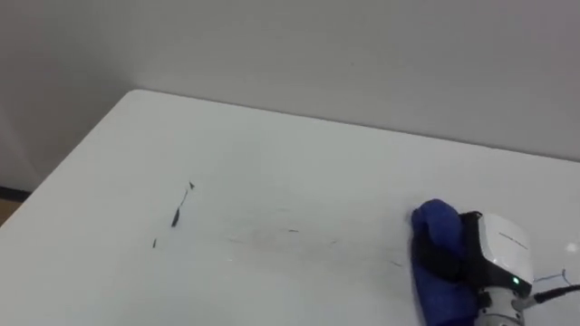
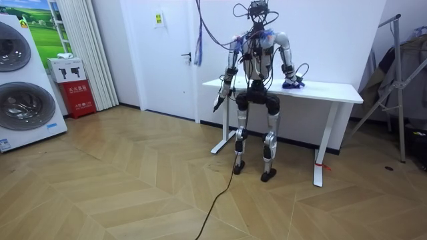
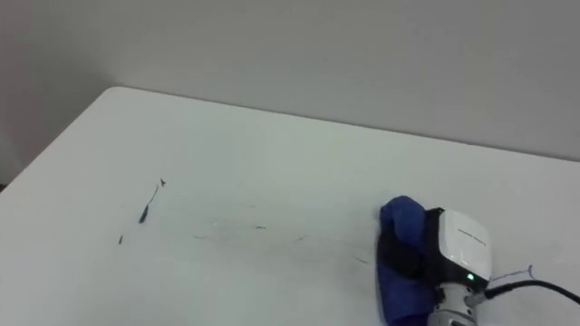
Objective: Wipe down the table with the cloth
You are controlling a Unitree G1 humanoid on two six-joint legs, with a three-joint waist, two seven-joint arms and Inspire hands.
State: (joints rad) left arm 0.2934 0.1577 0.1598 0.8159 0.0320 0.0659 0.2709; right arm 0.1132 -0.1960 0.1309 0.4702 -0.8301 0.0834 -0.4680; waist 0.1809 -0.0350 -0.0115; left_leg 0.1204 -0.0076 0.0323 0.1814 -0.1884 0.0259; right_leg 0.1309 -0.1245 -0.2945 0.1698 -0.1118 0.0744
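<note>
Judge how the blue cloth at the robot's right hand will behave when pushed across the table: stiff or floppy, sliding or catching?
Probably floppy: the blue cloth bunches in rounded folds by the right hand instead of lying flat. Likely light, so it should slide easily on the smooth white table. Pushed from one edge, it may crumple.

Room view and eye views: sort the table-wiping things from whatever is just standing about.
Job: white table; blue cloth; right hand on the cloth; dark marks on the tabletop.
Standing about: washing machines; red box; door; metal stand; left hand, hanging.
</note>
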